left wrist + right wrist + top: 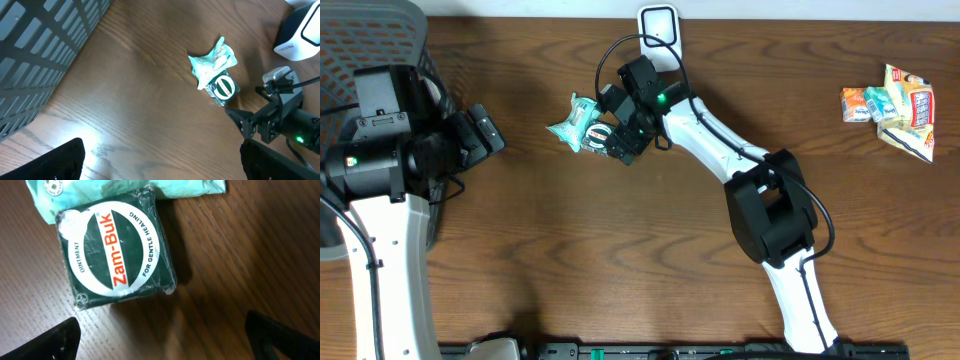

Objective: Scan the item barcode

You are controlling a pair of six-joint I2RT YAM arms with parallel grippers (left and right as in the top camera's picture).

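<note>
So the right pincer (162, 347) is wide open with nothing in it, and its black fingertips (55, 340) poke in at the bottom corners of the wrist view. Just ahead of that pincer, not between the fingers, sits the dark green square Zam-Buk ointment box (115, 255). It lies flat on the brown wooden table (250, 255) with its round white label facing up. On the side of the box away from the pincer, touching it, is a crinkly pale teal plastic packet (125, 187).

Seen from overhead, the white plastic barcode scanner (660, 28) stands behind the right pincer, close to its wrist.

The left pincer (160, 167) is spread open and empty too. It sits well apart from the box, which lies out ahead of it and over toward one side. A grey mesh basket (40, 50) is near the left pincer on the opposite side.

Lastly, a small heap of orange, yellow and white snack packets (890, 108) lies well apart from both pincers.
</note>
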